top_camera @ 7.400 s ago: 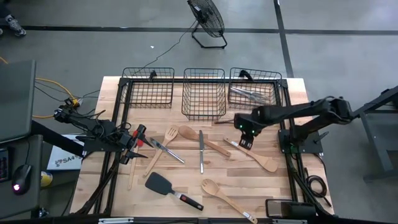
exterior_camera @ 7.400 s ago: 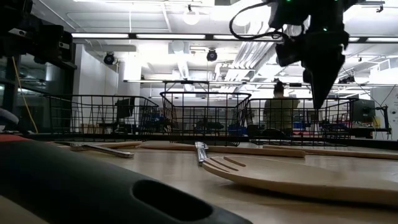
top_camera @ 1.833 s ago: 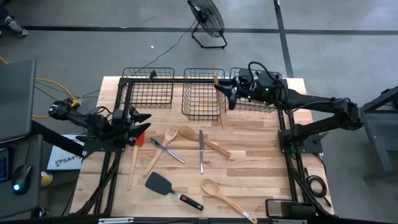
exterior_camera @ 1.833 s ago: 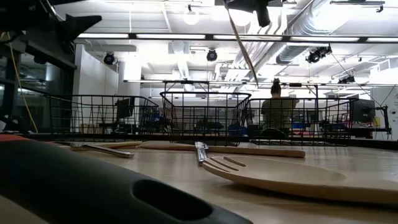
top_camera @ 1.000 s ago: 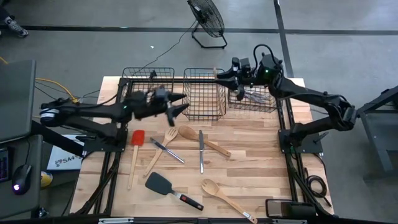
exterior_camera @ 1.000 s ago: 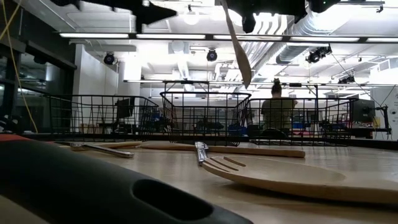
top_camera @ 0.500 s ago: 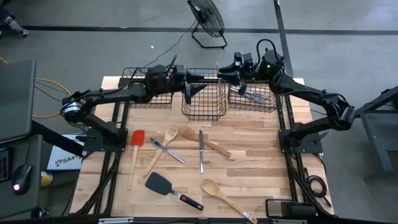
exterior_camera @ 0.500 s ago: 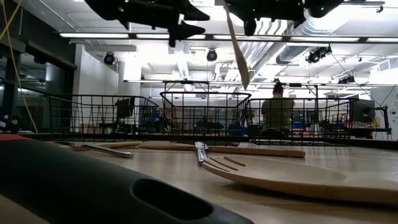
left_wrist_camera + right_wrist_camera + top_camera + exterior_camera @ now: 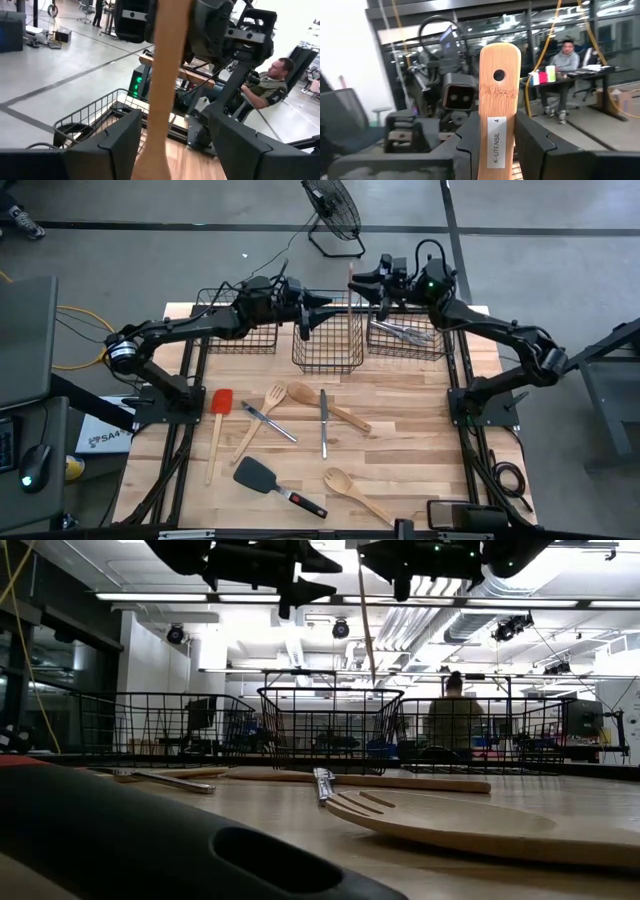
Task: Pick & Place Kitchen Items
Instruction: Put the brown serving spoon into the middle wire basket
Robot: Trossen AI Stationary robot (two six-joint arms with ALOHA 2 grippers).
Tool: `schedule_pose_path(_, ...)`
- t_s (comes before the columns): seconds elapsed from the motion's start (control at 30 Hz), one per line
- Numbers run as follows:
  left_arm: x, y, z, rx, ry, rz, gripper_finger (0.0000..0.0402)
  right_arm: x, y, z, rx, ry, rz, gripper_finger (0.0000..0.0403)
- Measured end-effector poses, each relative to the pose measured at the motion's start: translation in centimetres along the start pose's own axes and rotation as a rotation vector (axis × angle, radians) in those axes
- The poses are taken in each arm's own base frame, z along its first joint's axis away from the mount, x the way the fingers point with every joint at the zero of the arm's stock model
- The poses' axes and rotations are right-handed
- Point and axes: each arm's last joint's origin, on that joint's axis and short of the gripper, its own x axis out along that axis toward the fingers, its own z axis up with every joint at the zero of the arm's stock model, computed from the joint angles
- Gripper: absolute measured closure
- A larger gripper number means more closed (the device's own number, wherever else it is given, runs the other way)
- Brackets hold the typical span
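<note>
My right gripper [image 9: 368,285] is up over the far side of the table, shut on a pale wooden utensil [image 9: 353,292] labelled "K-UTENSIL 4". The utensil hangs above the right rim of the middle wire basket [image 9: 328,330]. My left gripper [image 9: 318,315] has reached over that basket and is open. In the left wrist view its fingers [image 9: 115,145] stand just short of the utensil's shaft [image 9: 167,75], which shows between them with a gap on each side. More utensils lie flat on the table: a red spatula [image 9: 220,402], a wooden fork [image 9: 265,405], a black turner [image 9: 262,474] and wooden spoons [image 9: 322,406]. My right gripper [image 9: 497,125] pinches the wooden utensil's flat handle [image 9: 498,137] between its two fingers, at the label. The holed handle end [image 9: 499,75] sticks out past the fingers. The utensil [image 9: 366,620] is lifted clear and hangs nearly upright below the gripper, edge-on in the low view.
Three black wire baskets line the far edge; the left one [image 9: 240,328] stands under my left arm and the right one [image 9: 405,332] holds metal cutlery. A metal knife [image 9: 323,420] and another wooden spoon [image 9: 362,496] lie mid-table. A person sits beyond the table [image 9: 452,720].
My left gripper has swung up from above the table's left middle toward the far edge and right, arriving open just short of the hanging utensil. My right gripper has turned the utensil about its length; its broad lower end now shows edge-on in the low view.
</note>
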Motion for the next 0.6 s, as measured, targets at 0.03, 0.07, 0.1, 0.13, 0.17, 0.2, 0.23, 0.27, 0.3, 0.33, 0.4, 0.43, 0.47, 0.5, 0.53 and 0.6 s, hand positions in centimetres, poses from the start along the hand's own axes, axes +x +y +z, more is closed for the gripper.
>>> schedule_pose_path(0.03, 0.0, 0.0, 0.0, 0.011, -0.004, 0.009, 0.0174, -0.1, -0.1, 0.0, -0.002, -0.003, -0.011, 0.0321)
schedule_pose_path(0.07, 0.0, 0.1, 0.1, 0.019, -0.012, 0.027, 0.0174, -0.2, -0.3, 0.1, -0.004, -0.005, -0.022, 0.0321)
schedule_pose_path(0.1, 0.0, 0.1, 0.1, 0.021, -0.017, 0.043, 0.0174, -0.2, -0.5, 0.1, -0.008, -0.010, -0.036, 0.0321)
schedule_pose_path(0.13, 0.0, 0.1, 0.1, 0.024, -0.020, 0.050, 0.0174, -0.2, -0.7, 0.1, -0.012, -0.017, -0.043, 0.0321)
schedule_pose_path(0.17, 0.0, 0.1, 0.1, 0.026, -0.023, 0.055, 0.0174, -0.1, -0.8, 0.0, -0.015, -0.023, -0.044, 0.0321)
schedule_pose_path(0.2, 0.0, 0.2, 0.1, 0.032, -0.025, 0.057, 0.0174, 0.1, -1.1, -0.2, -0.015, -0.029, -0.044, 0.0321)
schedule_pose_path(0.23, 0.0, 0.2, 0.2, 0.041, -0.028, 0.057, 0.0174, 0.2, -1.3, -0.4, -0.018, -0.035, -0.043, 0.0321)
schedule_pose_path(0.27, 0.0, 0.2, 0.2, 0.052, -0.032, 0.057, 0.0174, 0.4, -1.4, -0.6, -0.014, -0.041, -0.042, 0.0321)
schedule_pose_path(0.3, 0.0, 0.2, 0.2, 0.060, -0.033, 0.057, 0.0174, 0.6, -1.6, -0.9, -0.006, -0.046, -0.038, 0.0321)
schedule_pose_path(0.33, 0.0, 0.2, 0.2, 0.066, -0.032, 0.057, 0.0174, 0.8, -1.8, -1.1, 0.003, -0.048, -0.033, 0.0321)
schedule_pose_path(0.4, 0.0, 0.2, 0.2, 0.085, -0.032, 0.059, 0.0174, 1.1, -2.1, -1.7, 0.028, -0.044, -0.017, 0.0321)
schedule_pose_path(0.43, 0.0, 0.2, 0.2, 0.093, -0.033, 0.066, 0.0174, 1.2, -2.2, -1.9, 0.040, -0.045, -0.014, 0.0321)
schedule_pose_path(0.47, 0.0, 0.2, 0.2, 0.103, -0.036, 0.077, 0.0174, 1.3, -2.3, -2.0, 0.047, -0.049, -0.013, 0.0321)
schedule_pose_path(0.5, 0.0, 0.2, 0.2, 0.108, -0.038, 0.088, 0.0174, 1.4, -2.4, -2.0, 0.041, -0.058, -0.011, 0.0321)
schedule_pose_path(0.53, 0.0, 0.3, 0.3, 0.111, -0.040, 0.098, 0.0174, 1.4, -2.3, -1.9, 0.033, -0.074, -0.004, 0.0321)
schedule_pose_path(0.6, -0.1, 0.7, 0.4, 0.113, -0.044, 0.114, 0.0174, 1.4, -2.2, -1.6, 0.029, -0.099, 0.010, 0.0321)
